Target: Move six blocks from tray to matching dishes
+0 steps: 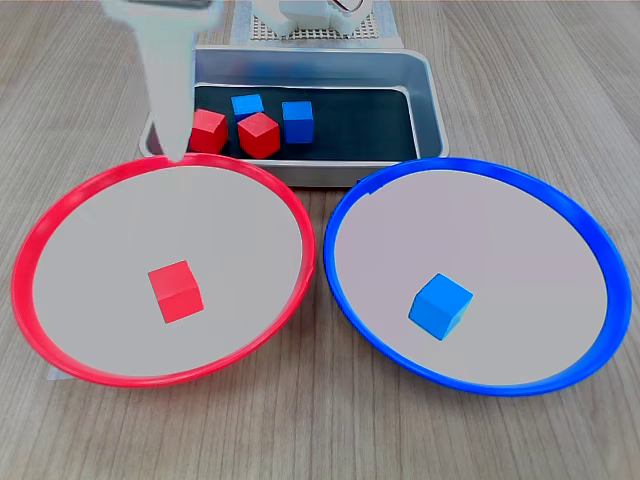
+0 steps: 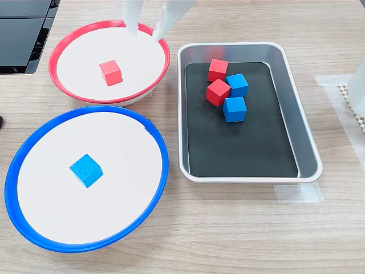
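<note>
The silver tray (image 1: 428, 100) (image 2: 307, 142) holds two red blocks (image 2: 217, 69) (image 2: 218, 92) and two blue blocks (image 2: 237, 84) (image 2: 234, 108), bunched at one end. Another red block (image 1: 176, 291) (image 2: 110, 72) lies in the red-rimmed dish (image 1: 60, 215) (image 2: 68, 43). In the blue-rimmed dish (image 1: 560, 200) (image 2: 34, 142) lies a blue block (image 1: 440, 306) (image 2: 86, 170). My white gripper (image 1: 176, 150) (image 2: 145, 34) hangs over the red dish's edge nearest the tray. It is open, with nothing between its fingers.
The arm's white base (image 1: 310, 15) (image 2: 359, 85) stands on a perforated mat beyond the tray. Dark flat panels (image 2: 20, 34) lie at the second exterior view's upper left. Bare wood table (image 1: 320, 440) surrounds the dishes.
</note>
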